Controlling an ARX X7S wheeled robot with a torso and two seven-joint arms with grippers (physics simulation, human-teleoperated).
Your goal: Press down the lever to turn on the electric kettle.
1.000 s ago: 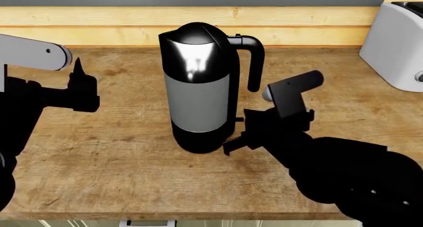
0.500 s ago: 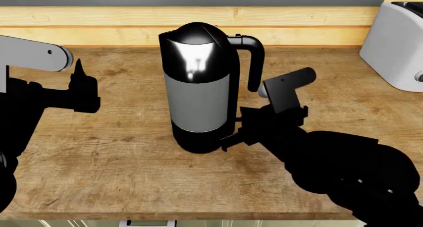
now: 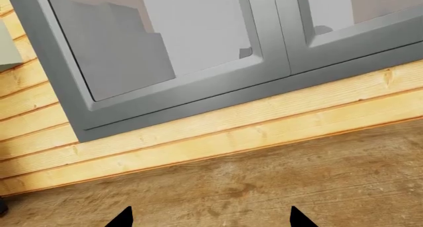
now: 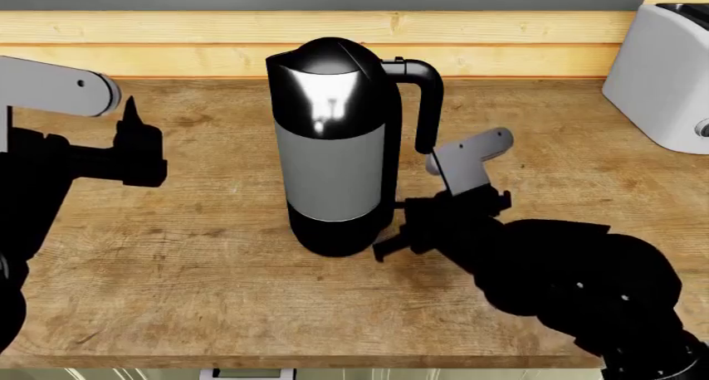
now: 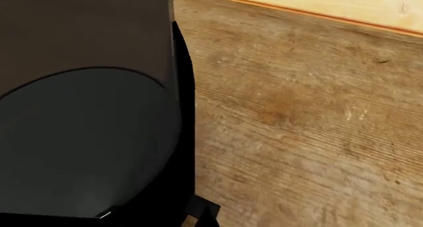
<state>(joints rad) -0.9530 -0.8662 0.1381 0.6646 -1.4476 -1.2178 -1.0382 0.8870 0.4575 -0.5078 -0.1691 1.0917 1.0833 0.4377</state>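
Note:
The electric kettle [image 4: 332, 139] stands upright mid-counter, with a grey body, a black domed lid, a black base and its handle on the right. In the right wrist view its dark wall [image 5: 86, 138] fills the left side. A small black tab, the lever [image 5: 200, 205], juts from its lower black edge. My right gripper [image 4: 383, 246] is shut and empty, with its tip [image 5: 208, 221] right at the tab; I cannot tell if they touch. In the head view the lever merges with the black gripper. My left gripper [image 4: 131, 119] is open and empty, well left of the kettle, and its fingertips [image 3: 122, 219] are spread wide.
A white toaster [image 4: 665, 73] stands at the back right of the wooden counter [image 4: 199, 264]. A wooden backsplash [image 4: 166, 44] runs along the back, with grey cabinet doors [image 3: 172, 48] above it. The counter's front edge lies close below my arms.
My right arm has moved left, closer to the kettle's base. Its fingertips rose a little, then dropped back down beside the lower band. My left arm has not moved.

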